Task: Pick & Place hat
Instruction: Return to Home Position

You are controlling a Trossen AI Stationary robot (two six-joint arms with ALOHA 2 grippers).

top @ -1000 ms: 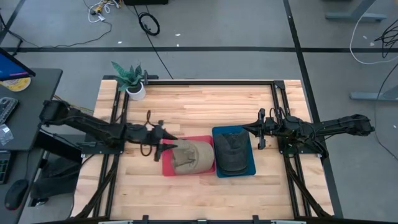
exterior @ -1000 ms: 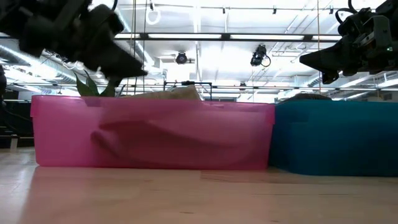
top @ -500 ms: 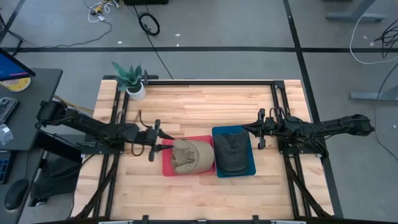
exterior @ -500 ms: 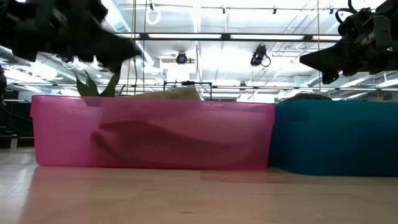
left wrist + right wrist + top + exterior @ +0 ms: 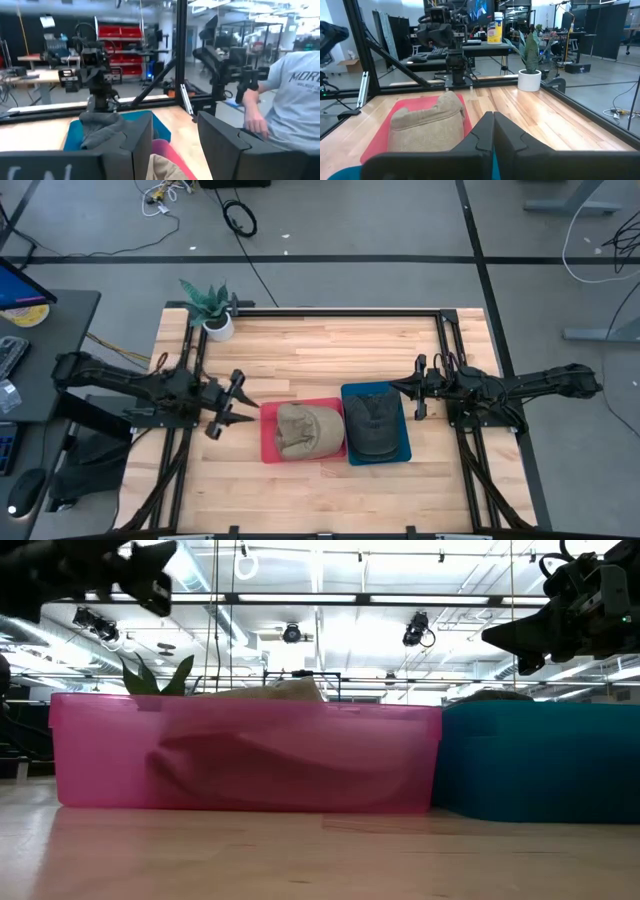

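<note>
A tan cap (image 5: 308,430) lies in the pink tray (image 5: 268,448), its crown just showing above the tray wall (image 5: 270,692) in the low view. A dark grey cap (image 5: 375,423) lies in the blue tray (image 5: 405,450) beside it. My left gripper (image 5: 240,406) hovers open to the left of the pink tray, pointing at it, and touches nothing; its fingers (image 5: 137,140) frame the pink tray. My right gripper (image 5: 412,390) hangs shut in the air over the blue tray's far right corner, fingers (image 5: 493,131) together.
A potted plant (image 5: 210,310) stands at the table's far left corner. Black frame rails (image 5: 440,330) run along the far and side edges. A person in a grey shirt (image 5: 295,100) stands beyond the table's near side. Bare wood lies near and far of the trays.
My left gripper has drawn back from the tan cap's left edge toward the table's left edge, staying above the table and ending clear of the pink tray. The tan cap stays in the tray. My right arm has kept still.
</note>
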